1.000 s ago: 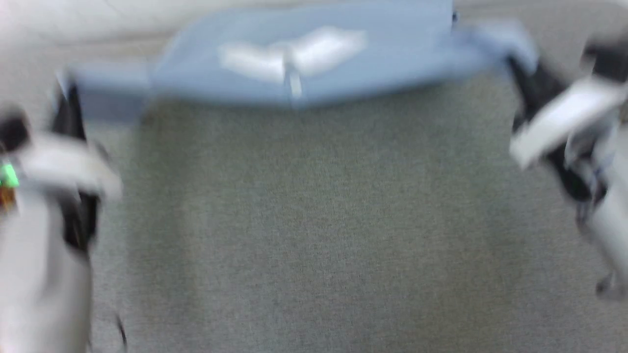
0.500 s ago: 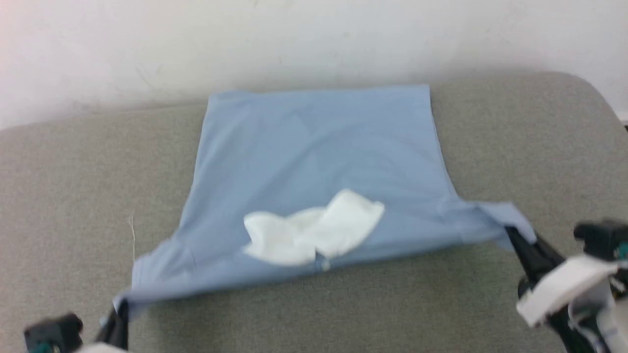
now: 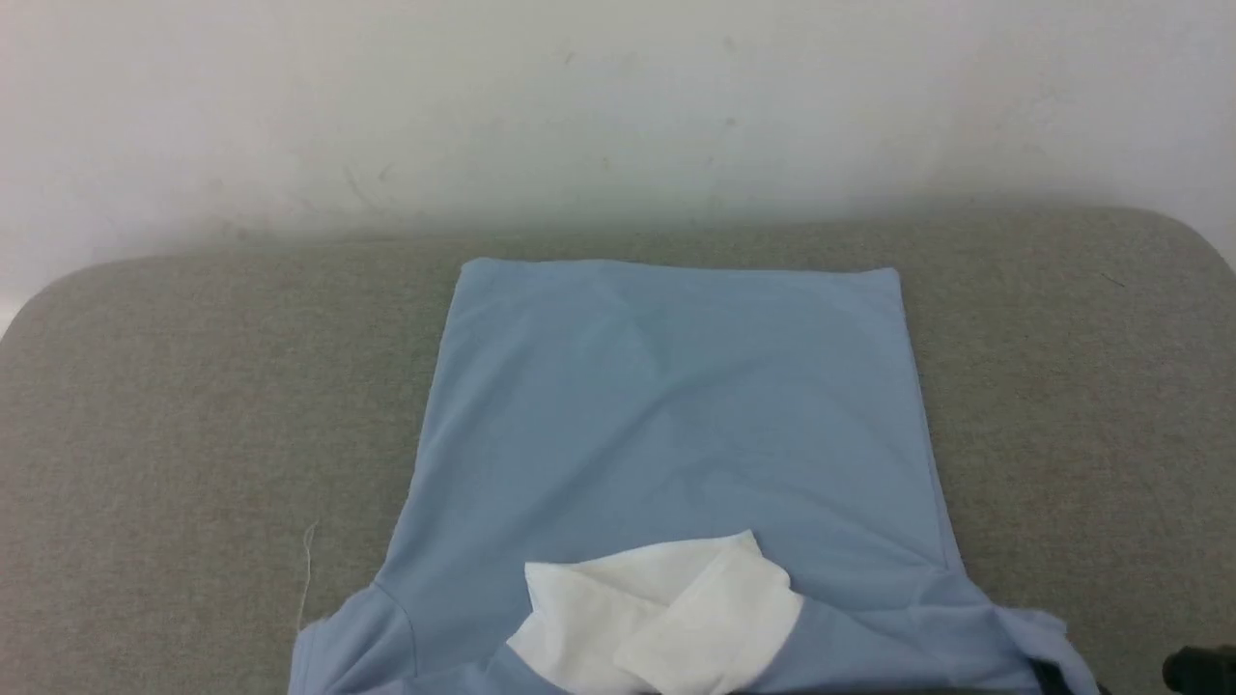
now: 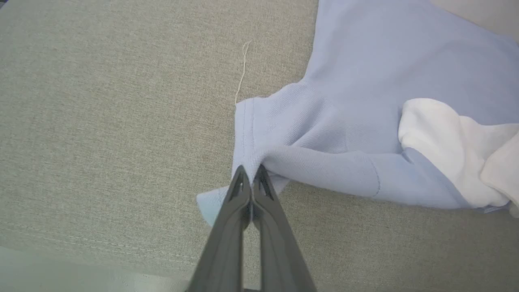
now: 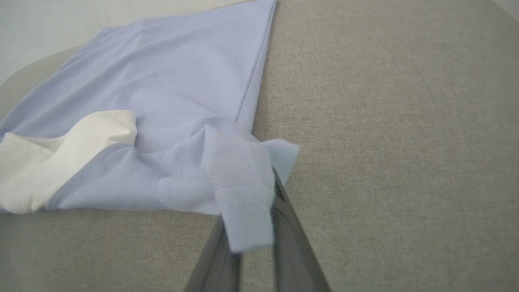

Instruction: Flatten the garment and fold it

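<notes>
The garment (image 3: 676,415), a light blue shirt, lies spread on the grey padded surface (image 3: 193,386). Its straight hem is at the far end and its white collar (image 3: 666,618) is crumpled at the near end. In the left wrist view my left gripper (image 4: 251,173) is shut on the edge of one short sleeve (image 4: 259,125), low over the surface. My right gripper (image 5: 275,182) is shut on the other sleeve (image 5: 239,178), whose cloth bunches and drapes over its fingertips. A dark bit of the right gripper (image 3: 1048,676) shows at the head view's bottom edge.
A white wall (image 3: 618,97) rises just behind the surface. A loose pale thread (image 3: 307,569) lies beside the garment's left side. The surface's stitched front edge (image 4: 81,243) runs close under my left gripper. Bare grey cloth flanks the garment on both sides.
The head camera has tilted up, so the garment sits lower in the picture and my left arm has slid off its bottom. The garment's body has come down flat; both grips hold.
</notes>
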Robot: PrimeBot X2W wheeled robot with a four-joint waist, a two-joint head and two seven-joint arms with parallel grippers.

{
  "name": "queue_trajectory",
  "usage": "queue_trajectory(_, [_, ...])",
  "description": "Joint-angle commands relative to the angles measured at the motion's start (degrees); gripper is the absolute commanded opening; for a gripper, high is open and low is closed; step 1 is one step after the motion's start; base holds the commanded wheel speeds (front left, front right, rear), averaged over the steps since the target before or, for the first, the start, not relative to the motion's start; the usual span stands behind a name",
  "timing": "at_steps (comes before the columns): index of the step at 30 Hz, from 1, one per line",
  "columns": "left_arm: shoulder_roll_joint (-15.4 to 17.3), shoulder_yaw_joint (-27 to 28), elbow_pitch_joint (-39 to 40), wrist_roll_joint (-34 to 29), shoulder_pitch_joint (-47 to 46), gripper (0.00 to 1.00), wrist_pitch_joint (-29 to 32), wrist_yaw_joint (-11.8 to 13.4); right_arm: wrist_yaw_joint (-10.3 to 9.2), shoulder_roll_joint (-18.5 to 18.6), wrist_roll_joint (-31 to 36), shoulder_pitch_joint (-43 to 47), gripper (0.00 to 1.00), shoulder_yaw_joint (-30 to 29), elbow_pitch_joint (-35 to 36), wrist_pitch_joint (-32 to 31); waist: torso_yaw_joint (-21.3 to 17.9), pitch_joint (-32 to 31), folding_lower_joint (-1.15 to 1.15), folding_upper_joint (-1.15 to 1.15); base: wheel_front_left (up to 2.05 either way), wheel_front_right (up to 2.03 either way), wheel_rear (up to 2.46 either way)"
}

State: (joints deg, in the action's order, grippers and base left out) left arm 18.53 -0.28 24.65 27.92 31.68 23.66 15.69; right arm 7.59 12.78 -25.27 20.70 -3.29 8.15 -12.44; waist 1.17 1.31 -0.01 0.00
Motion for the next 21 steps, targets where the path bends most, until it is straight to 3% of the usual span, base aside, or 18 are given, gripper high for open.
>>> queue_trajectory(1, [0.0,0.4,0.9,0.1,0.2,0.00,-0.9,0.4,-0.10,-1.8,0.6,1.9,0.69,-0.9,2.2,-2.7,0.8,0.0,0.01,0.00,0.00,0.00,0.00])
queue_trajectory(2, [-0.2,0.4,1.1,0.2,0.0,0.00,-1.2,0.4,-0.10,-2.2,1.1,2.3,1.00,-1.0,3.1,-3.6,0.9,0.1,0.01,0.00,0.00,0.00,0.00])
queue_trajectory(7, [-0.7,-0.1,1.4,0.0,-1.5,0.00,-2.5,0.1,-0.10,-3.7,0.3,2.1,1.00,-1.2,6.1,-4.8,1.8,0.6,0.01,0.00,0.00,0.00,0.00])
queue_trajectory(12, [-1.4,-0.7,2.0,-0.3,-3.6,0.00,-4.4,-0.2,-0.10,-4.8,-3.2,-3.3,1.00,-5.2,5.7,-3.8,3.4,2.0,0.01,0.00,0.00,0.00,0.00])
queue_trajectory(16, [-2.1,-1.4,2.9,-0.9,-5.6,0.00,-6.2,-0.3,-0.10,-2.6,-4.0,-13.5,1.00,-8.1,-1.7,-3.3,5.3,5.3,0.01,0.00,0.00,0.00,0.00])
queue_trajectory(21, [-3.4,-2.8,3.9,-1.5,-9.1,0.00,-9.0,-0.8,-0.10,1.3,-4.2,-31.6,1.00,-9.9,-16.0,-2.8,8.7,10.8,0.01,0.00,0.00,0.00,0.00])
